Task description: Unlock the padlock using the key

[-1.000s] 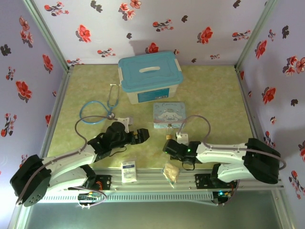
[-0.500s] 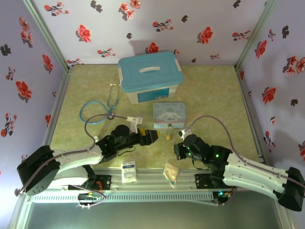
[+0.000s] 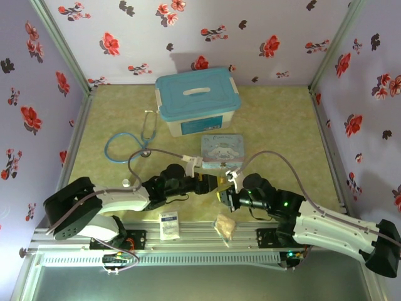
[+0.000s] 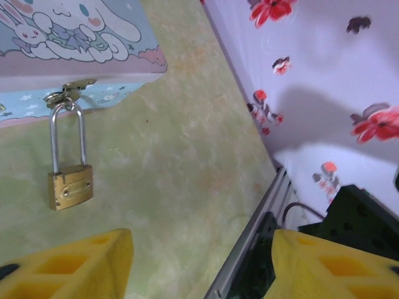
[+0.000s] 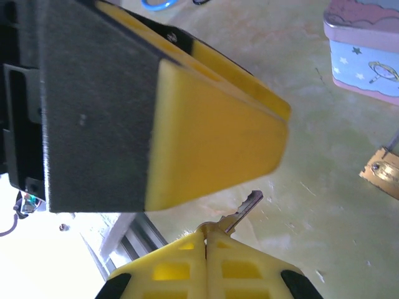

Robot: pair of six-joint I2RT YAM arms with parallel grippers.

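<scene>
- My right claw is clamped on the key. The blade projects forward, free for insertion.
- My left claw stands apart with nothing between its jaws. It faces the right claw, presumably to take the key.
- The padlock's shackle passes through the hasp of the cartoon tin. Its body lies on the worktop, near the left claw but not touching.
- Judgement: grip the padlock body first, or the key may push it aside.
</scene>
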